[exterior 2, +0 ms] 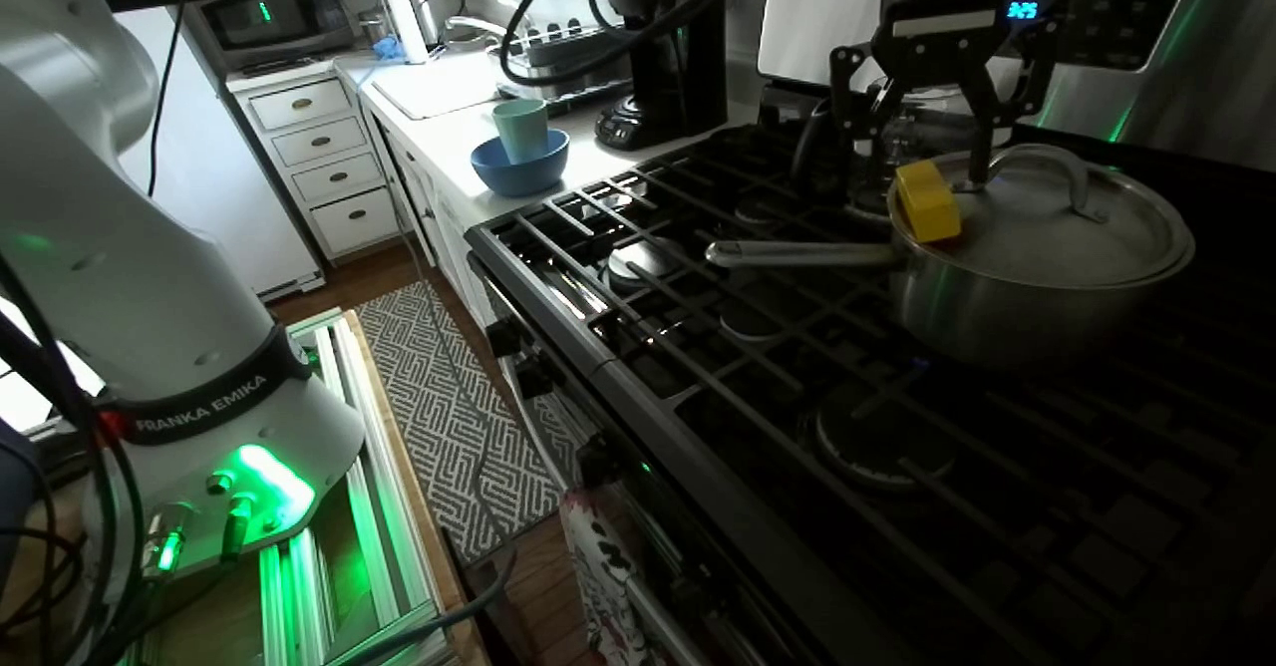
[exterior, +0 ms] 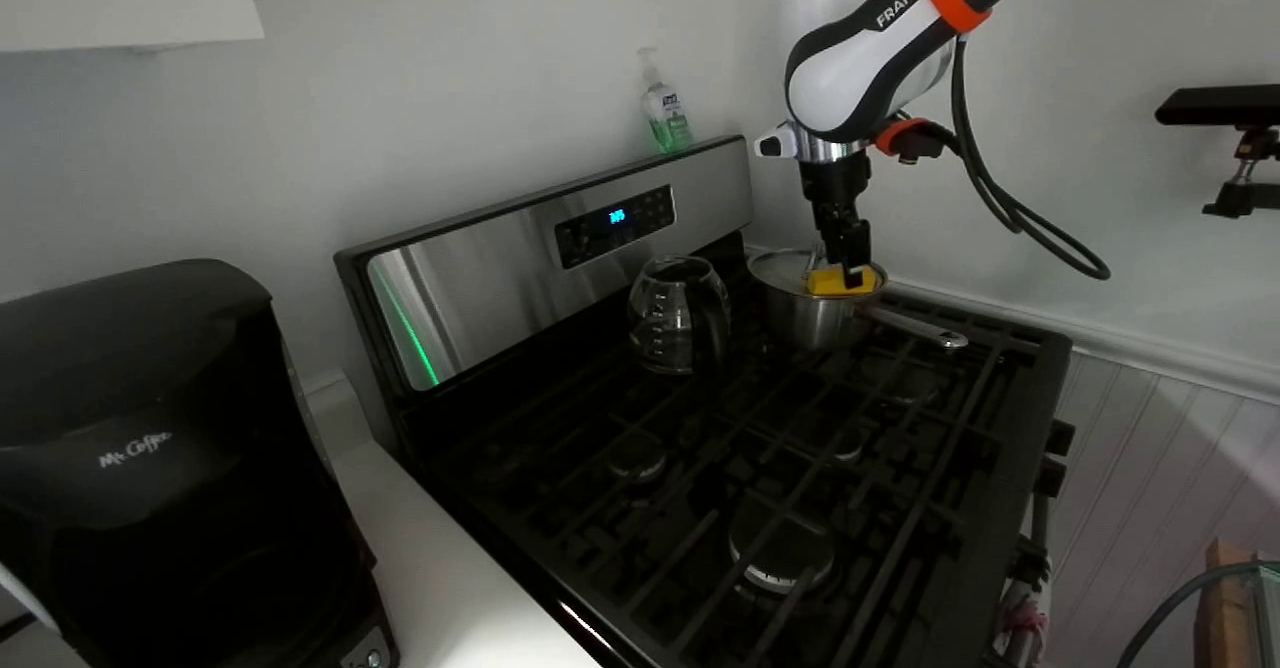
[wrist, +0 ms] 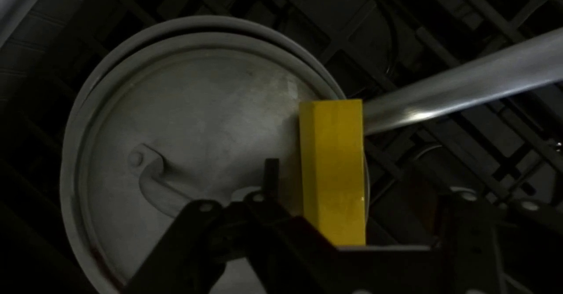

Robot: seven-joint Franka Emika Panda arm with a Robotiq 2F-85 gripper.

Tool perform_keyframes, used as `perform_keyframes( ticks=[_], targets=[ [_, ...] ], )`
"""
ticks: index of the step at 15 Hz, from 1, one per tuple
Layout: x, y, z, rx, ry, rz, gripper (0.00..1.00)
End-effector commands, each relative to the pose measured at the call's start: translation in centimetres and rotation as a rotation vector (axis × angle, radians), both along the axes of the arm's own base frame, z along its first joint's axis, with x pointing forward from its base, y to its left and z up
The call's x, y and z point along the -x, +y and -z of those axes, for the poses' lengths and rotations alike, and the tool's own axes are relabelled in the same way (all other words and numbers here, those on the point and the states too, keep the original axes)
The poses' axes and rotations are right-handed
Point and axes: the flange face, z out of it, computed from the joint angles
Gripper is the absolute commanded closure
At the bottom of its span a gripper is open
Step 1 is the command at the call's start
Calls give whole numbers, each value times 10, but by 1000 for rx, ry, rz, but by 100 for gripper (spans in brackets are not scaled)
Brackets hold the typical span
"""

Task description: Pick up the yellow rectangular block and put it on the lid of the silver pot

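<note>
At the right of an exterior view, the silver pot (exterior 2: 1017,322) stands on the stove (exterior: 700,478) with its lid (exterior 2: 1072,242) on. The yellow rectangular block (wrist: 336,166) rests on the lid near the rim, toward the pot's handle (exterior 2: 802,254). The gripper (exterior 2: 923,185) is spread wide around it; the wrist view is dark along the bottom, so finger contact is hard to judge. Far left in an exterior view, a coffee maker (exterior: 150,418) sits on the worktop (exterior: 440,558).
</note>
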Motion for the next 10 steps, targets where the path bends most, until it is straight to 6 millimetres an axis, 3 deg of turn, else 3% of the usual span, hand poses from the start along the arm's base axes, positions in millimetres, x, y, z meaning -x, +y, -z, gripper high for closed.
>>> perform_keyframes(
  ticks=[1,6,8,9,10],
  targets=[
    [26,0,-21,-34,-9,18,1],
    [102,2,-46,-32,-98,-128,0],
    [127,3,-45,-10,-120,-199,0],
    [93,-5,-45,-20,-91,-129,0],
    [103,-5,-46,-24,-97,-130,0]
  ],
)
